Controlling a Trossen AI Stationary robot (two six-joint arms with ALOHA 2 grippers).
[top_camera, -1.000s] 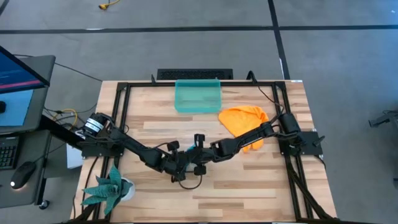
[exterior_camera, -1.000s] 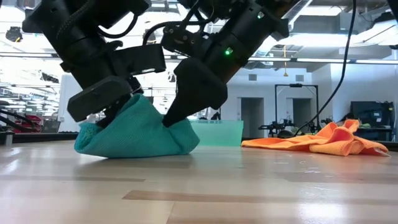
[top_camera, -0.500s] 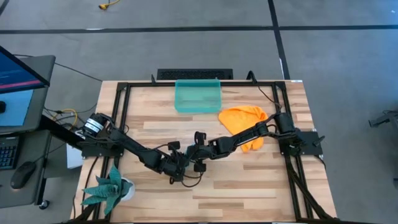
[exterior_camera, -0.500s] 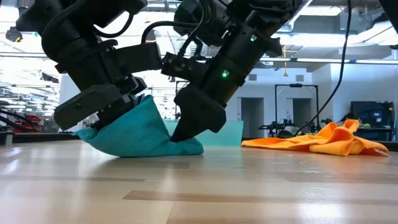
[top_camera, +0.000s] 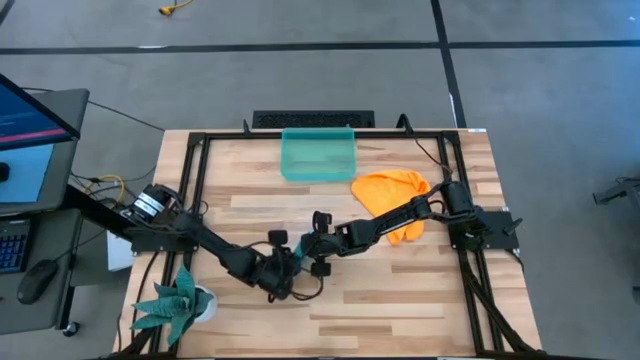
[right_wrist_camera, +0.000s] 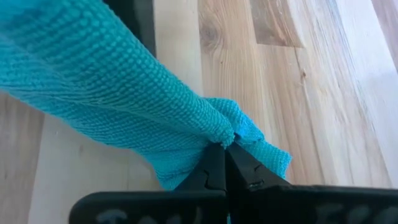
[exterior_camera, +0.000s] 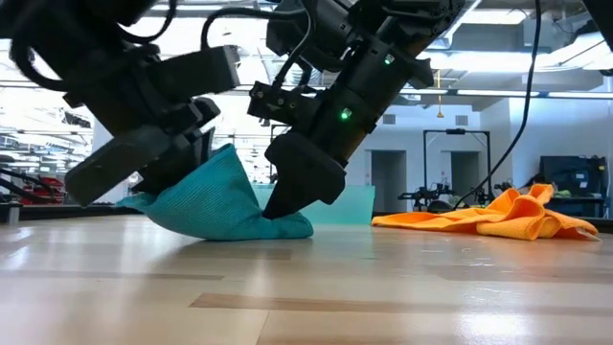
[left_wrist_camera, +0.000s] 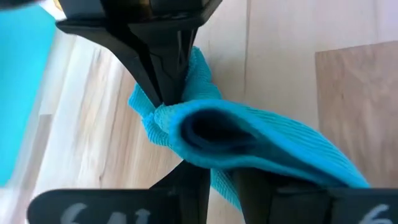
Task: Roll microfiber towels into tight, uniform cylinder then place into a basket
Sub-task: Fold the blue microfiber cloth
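The teal-blue towel (exterior_camera: 225, 196) lies bunched and folded near the table's middle. In the high view the two grippers mostly hide it. My left gripper (top_camera: 284, 272) is shut on one end of it and my right gripper (top_camera: 307, 254) is shut on the other end. The orange-yellow towel (top_camera: 392, 190) lies crumpled on the table at the right, under the right arm. The translucent teal basket (top_camera: 318, 155) stands at the far edge with nothing showing in it. My left gripper pinches the towel's folded, looped end (left_wrist_camera: 214, 134) between its two fingers (left_wrist_camera: 193, 186), over several layers. That end is raised off the table, and the cloth slopes down from it toward the other gripper. My right gripper pinches the towel's bunched end (right_wrist_camera: 229, 134) between its shut fingertips (right_wrist_camera: 214, 168). The fingers slant down from above and from the table's right. That end (exterior_camera: 287, 222) rests on the table beneath the fingertips.
A green spiky plant in a white pot (top_camera: 178, 300) stands at the near left corner, close to the left arm. A black frame (top_camera: 195, 160) runs around the table top. Bare wood lies along the near edge.
My right gripper has gone down with its end of the teal towel, which now rests on the table. My left gripper has hardly shifted from its place. The towel has gone from a rounded lump to a wedge, with its left end lifted.
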